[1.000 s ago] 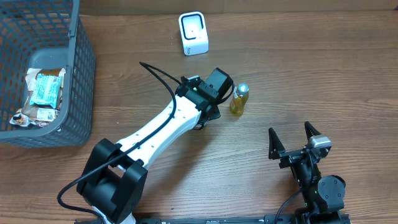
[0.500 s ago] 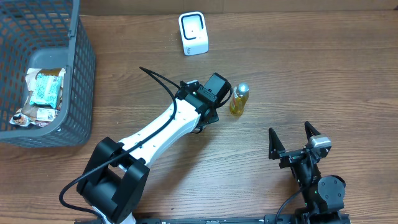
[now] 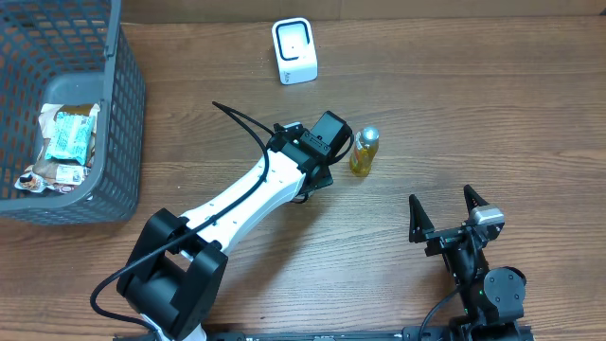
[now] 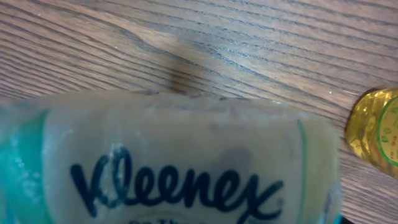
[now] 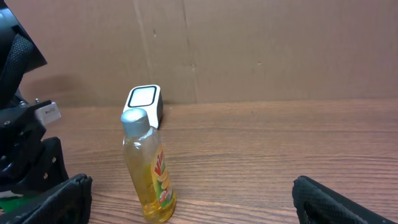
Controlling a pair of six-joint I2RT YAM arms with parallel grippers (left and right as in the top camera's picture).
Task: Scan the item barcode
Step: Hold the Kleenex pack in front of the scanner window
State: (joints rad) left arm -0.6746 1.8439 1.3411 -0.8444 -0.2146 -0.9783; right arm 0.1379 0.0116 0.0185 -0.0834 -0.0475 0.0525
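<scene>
Claw status: right claw (image 3: 442, 201) stood spread at the near edge of the desk (image 3: 530, 95). Mid-desk, left claw (image 3: 324, 142) pinched the tissue pack (image 4: 174, 155) beside a bottle (image 3: 365, 152). Step in hand: transport. Next move probably required presenting the pack to the scanner (image 3: 294, 51) at the far edge. Wood-grain surface; cardboard wall (image 5: 261, 50) behind.

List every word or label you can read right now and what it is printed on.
"Kleenex": on the tissue pack, left wrist view; the line beneath is cut off.
Label on the bottle: red and green print, too blurred to read.
Print on the packets in the basket: too small to read.
On the scanner: no text visible.
</scene>
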